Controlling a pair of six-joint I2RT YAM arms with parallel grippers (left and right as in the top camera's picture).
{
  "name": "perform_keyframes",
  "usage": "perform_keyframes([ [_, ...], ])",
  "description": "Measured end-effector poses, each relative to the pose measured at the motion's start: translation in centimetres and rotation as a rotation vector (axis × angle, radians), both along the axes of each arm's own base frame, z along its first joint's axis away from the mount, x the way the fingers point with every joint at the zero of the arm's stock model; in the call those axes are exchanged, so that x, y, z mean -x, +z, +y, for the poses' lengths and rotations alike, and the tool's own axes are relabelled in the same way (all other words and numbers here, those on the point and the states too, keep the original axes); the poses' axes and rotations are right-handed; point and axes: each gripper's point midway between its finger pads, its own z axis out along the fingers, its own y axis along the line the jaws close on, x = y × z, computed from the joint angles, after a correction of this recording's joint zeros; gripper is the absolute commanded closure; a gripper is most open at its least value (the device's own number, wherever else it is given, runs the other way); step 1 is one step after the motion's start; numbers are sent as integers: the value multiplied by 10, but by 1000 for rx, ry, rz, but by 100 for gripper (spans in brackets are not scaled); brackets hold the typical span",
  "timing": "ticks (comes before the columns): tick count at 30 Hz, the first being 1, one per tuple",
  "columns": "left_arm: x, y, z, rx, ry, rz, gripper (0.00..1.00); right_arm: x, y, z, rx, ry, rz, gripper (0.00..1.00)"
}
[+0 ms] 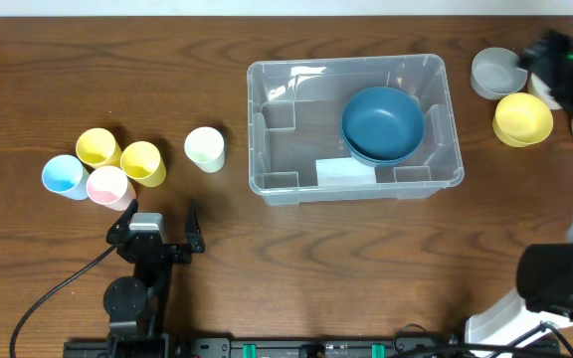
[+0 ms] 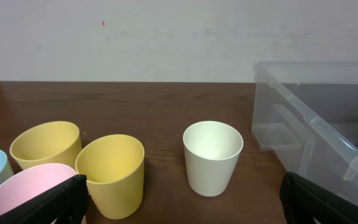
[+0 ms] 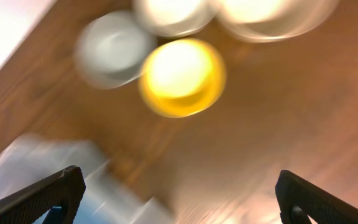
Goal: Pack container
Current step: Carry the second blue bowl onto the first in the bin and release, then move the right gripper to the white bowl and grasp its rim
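The clear plastic container stands in the middle of the table with two stacked blue bowls inside at its right. Its wall also shows in the left wrist view and, blurred, in the right wrist view. My left gripper is open and empty, low at the front left, facing the cups. My right gripper is open and empty, up at the far right over a yellow bowl and a grey bowl.
Left of the container stand a pale cup, two yellow cups, a blue cup and a pink cup. More pale bowls lie blurred beyond the yellow bowl.
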Motion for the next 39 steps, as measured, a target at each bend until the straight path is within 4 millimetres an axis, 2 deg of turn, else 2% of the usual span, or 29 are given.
perform_keyframes([
  [1, 0, 0, 0, 0, 0, 0, 2, 6, -6, -22, 8, -60, 1, 1],
  [5, 0, 0, 0, 0, 0, 0, 2, 21, -28, -83, 18, -219, -11, 1],
  [9, 0, 0, 0, 0, 0, 0, 2, 40, -51, -124, -16, -328, -2, 1],
  [12, 0, 0, 0, 0, 0, 0, 2, 53, -65, -143, -57, -401, 10, 1],
  [15, 0, 0, 0, 0, 0, 0, 2, 63, -81, -152, -99, -461, 35, 1],
  [20, 0, 0, 0, 0, 0, 0, 2, 70, -104, -150, -151, -554, 85, 1],
  [24, 0, 0, 0, 0, 0, 0, 2, 68, -121, -155, -174, -633, 79, 1],
  [32, 0, 0, 0, 0, 0, 0, 2, 63, -159, -179, -194, -694, 76, 1],
  [35, 0, 0, 0, 0, 0, 0, 2, 59, -166, -189, -188, -704, 51, 1],
  [39, 0, 0, 0, 0, 0, 0, 2, 49, -163, -201, -163, -697, -7, 1],
])
